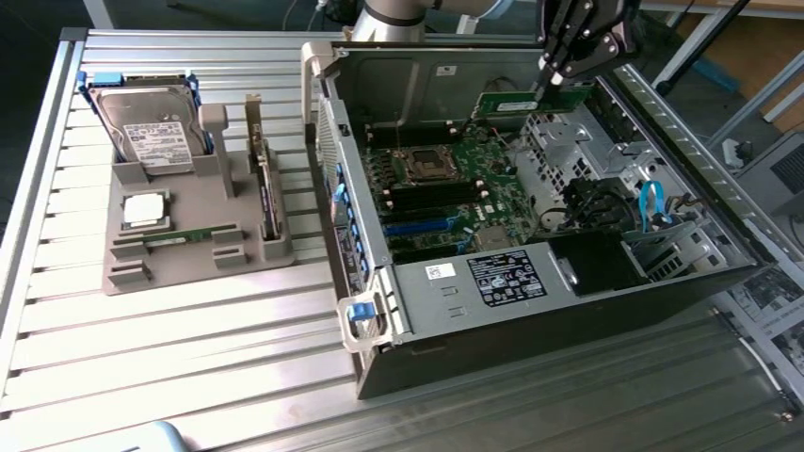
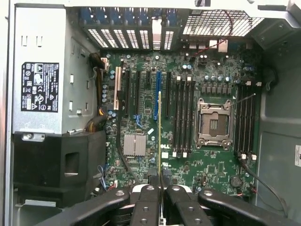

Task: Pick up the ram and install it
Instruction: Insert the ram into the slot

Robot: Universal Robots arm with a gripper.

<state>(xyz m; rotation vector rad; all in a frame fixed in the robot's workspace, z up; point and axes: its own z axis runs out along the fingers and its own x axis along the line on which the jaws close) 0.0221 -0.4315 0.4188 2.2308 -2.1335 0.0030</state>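
We had the ram (image 1: pixel 518 104) up, pincer (image 1: pixel 554 83) clamped on it, upper right of the exterior view over the open case (image 1: pixel 528 348). It wasn't seated in the memory slots (image 2: pixel 181 117) yet.

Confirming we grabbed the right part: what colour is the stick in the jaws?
Green: the ram, seen best in the exterior view.

The gripper (image 1: pixel 554 87) hides part of the ram (image 1: pixel 515 102), and the arm (image 1: pixel 390 17) is cut off above.
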